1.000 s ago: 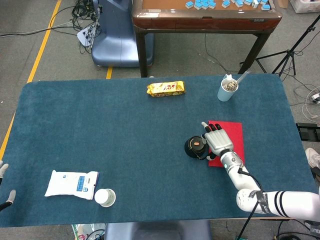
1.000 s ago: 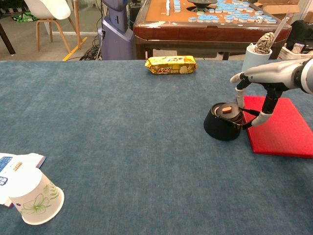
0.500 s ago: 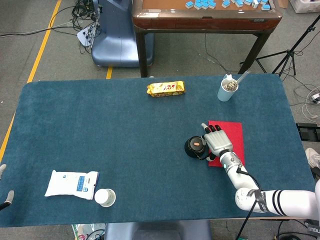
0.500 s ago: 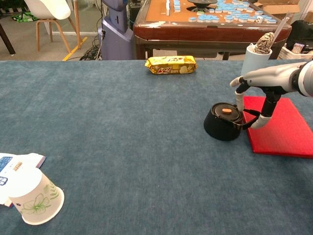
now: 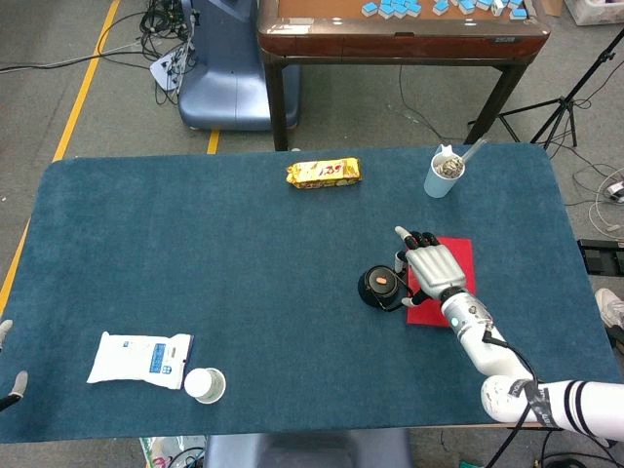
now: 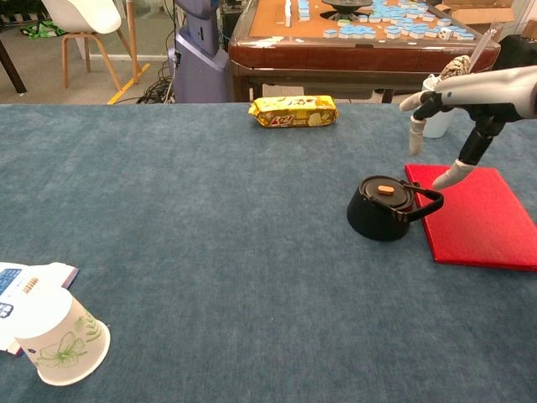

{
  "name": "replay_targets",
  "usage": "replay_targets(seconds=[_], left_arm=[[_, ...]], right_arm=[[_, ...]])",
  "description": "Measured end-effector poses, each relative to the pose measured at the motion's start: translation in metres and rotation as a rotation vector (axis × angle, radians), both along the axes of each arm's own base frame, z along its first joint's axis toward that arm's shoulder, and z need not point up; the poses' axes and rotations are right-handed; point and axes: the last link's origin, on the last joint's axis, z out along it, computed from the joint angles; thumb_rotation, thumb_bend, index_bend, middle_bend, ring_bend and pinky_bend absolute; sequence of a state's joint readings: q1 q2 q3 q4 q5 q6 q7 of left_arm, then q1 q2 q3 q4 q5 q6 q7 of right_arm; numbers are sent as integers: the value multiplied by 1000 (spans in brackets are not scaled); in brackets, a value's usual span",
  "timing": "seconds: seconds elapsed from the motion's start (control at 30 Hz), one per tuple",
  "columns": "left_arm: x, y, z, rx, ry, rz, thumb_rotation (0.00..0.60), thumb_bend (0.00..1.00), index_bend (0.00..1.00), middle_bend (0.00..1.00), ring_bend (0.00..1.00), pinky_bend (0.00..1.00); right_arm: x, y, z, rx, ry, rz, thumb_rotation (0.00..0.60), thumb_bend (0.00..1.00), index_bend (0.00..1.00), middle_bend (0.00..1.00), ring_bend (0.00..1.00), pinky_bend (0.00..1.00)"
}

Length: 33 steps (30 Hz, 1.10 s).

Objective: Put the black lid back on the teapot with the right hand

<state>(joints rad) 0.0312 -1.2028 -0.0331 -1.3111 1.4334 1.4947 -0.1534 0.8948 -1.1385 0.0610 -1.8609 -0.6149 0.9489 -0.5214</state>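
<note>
The black teapot stands on the blue table just left of a red mat. Its black lid with an orange knob sits flat on the pot's top. My right hand hovers above and to the right of the pot, fingers apart and pointing down, holding nothing and clear of the lid. Of my left hand only grey fingertips show at the far left edge of the head view.
A yellow snack packet lies at the back. A white cup with a spoon stands back right. A white wipes pack lies and an upside-down paper cup stands front left. A brown table stands beyond.
My right hand has let go of the lid and lifted up and away from the teapot. The lid now sits level on the pot.
</note>
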Motion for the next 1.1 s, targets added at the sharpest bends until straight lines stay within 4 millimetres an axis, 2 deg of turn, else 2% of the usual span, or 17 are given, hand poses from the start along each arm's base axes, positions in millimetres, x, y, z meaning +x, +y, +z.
replay_targets(seconds=[0.27, 0.5, 0.63, 0.77, 1.1], left_arm=[[12, 0, 0, -2, 3, -12, 600, 384, 0, 0, 0, 0], [25, 9, 2, -6, -19, -28, 600, 385, 0, 0, 0, 0], [34, 17, 4, -15, -32, -42, 600, 384, 0, 0, 0, 0], [46, 24, 5, -33, -47, -76, 600, 384, 0, 0, 0, 0], [74, 34, -2, -67, -34, -154, 600, 385, 0, 0, 0, 0]], right_arm=[[-12, 10, 19, -54, -39, 8, 600, 136, 408, 0, 0, 0], [-27, 28, 43, -167, -81, 61, 600, 146, 343, 0, 0, 0], [-48, 52, 63, -255, -88, 64, 600, 146, 288, 0, 0, 0], [-72, 83, 80, -328, -92, 43, 600, 146, 277, 0, 0, 0], [-121, 148, 97, -421, -53, 25, 600, 146, 277, 0, 0, 0]])
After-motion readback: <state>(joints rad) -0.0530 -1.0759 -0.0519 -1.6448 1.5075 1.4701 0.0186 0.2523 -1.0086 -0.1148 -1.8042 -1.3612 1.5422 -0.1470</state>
